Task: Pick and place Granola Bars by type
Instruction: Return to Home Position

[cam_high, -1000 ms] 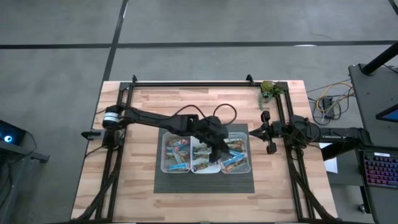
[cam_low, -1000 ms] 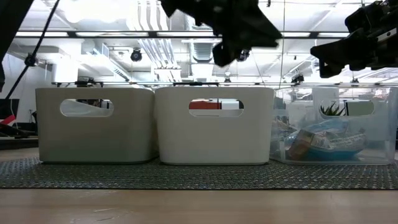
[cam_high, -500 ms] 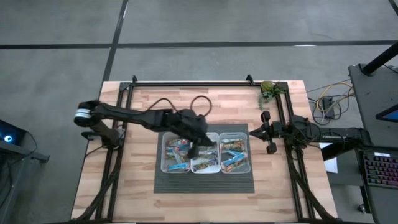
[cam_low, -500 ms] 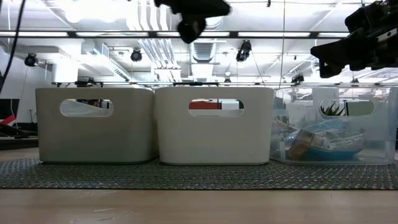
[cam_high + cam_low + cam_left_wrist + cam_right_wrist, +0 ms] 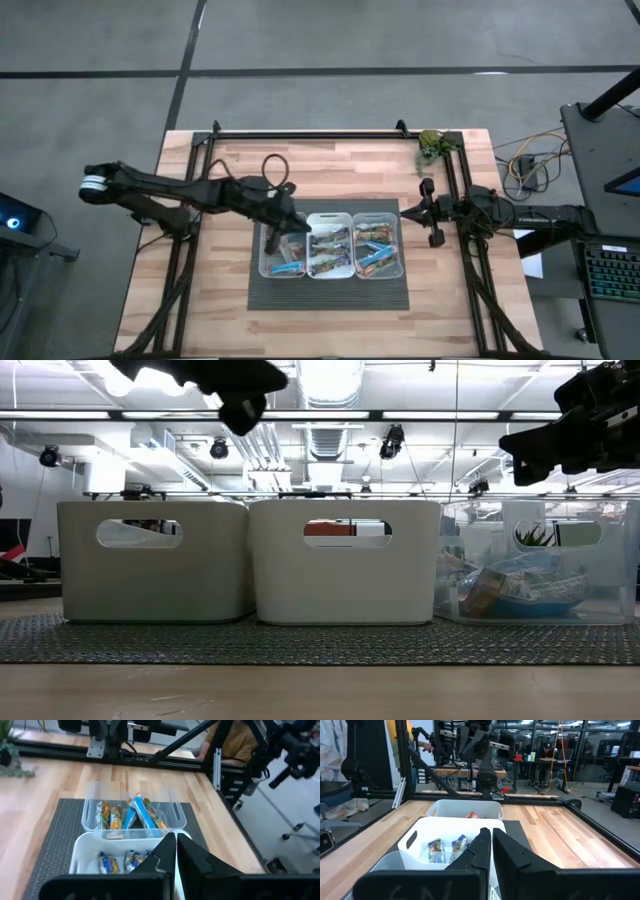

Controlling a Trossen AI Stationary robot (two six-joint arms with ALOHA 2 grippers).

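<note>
High view, left pincer (image 5: 276,234) closed, above bin (image 5: 264,262)

From above, the left pincer (image 5: 283,222) covers the 12 o'clock end of the left bin (image 5: 264,262), and the granola bars (image 5: 378,258) are too small for their print to be read. At tabletop height, opaque walls of the left bin and middle bin (image 5: 345,590) hide their contents.

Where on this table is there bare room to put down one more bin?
Bare wood lies on the table between the back rail and the mat, and along the front edge. Crowded: the three bins of granola bars, the left gripper above them, the right gripper beside.
</note>
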